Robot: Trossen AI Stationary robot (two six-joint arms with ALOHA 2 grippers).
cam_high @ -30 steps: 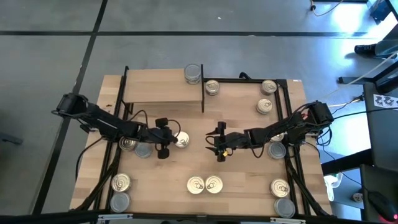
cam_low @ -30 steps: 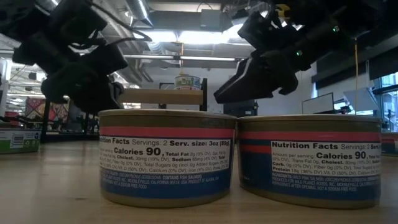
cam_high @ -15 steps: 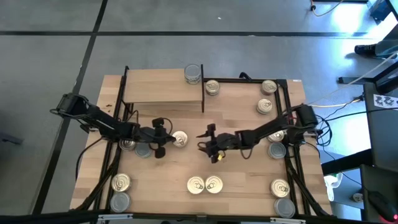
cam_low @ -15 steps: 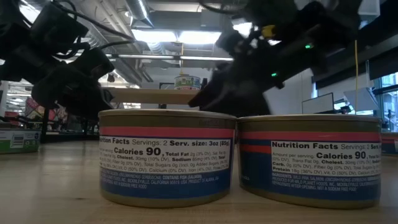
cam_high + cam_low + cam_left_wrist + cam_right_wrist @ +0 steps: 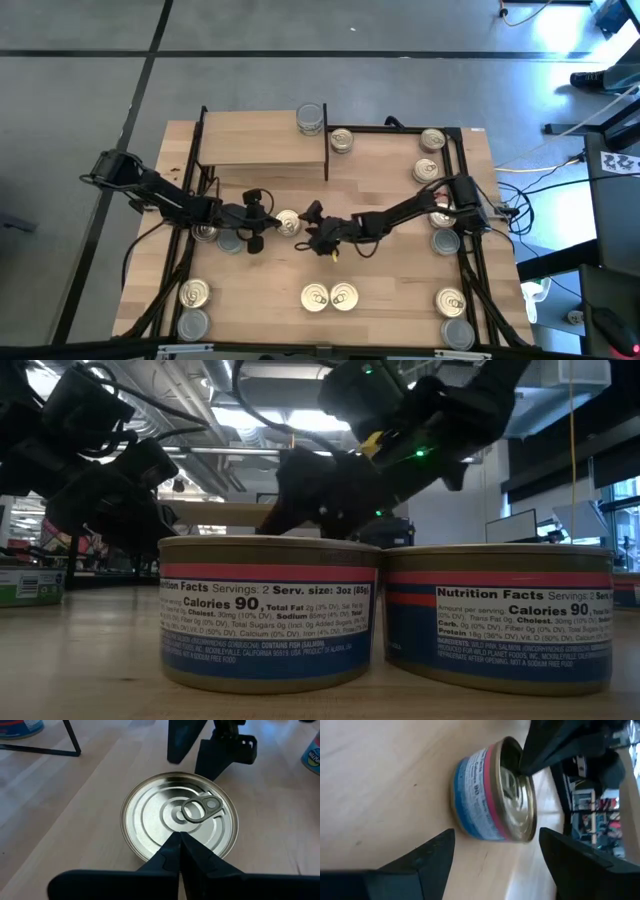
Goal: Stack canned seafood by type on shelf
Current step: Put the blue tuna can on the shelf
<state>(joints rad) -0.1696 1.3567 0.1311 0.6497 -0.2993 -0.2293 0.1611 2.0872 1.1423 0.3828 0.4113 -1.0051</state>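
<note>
Two near tins [image 5: 270, 615] reading "Nutrition Facts, Calories 90", mid-table pull-tab tin [image 5: 180, 817] blue-and-pink banded, left gripper [image 5: 179, 842] clenched empty over it, right gripper [image 5: 492, 845] spread beside it

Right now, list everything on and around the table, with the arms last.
shelf: one, light wood with black posts, far left part of the table
stacked tins: number unclear, shelf's far right corner
tin by shelf: one, gold lid, on the table
centre tin: one, pull-tab lid, blue label with a pink band, mid-table
near pair: two, gold lids, touching, near edge
left tins: four, gold and grey tops, left edge
right tins: about six, gold and grey, right edge
left fingers: shut, at the centre tin
right fingers: open, facing the centre tin's other side
</note>
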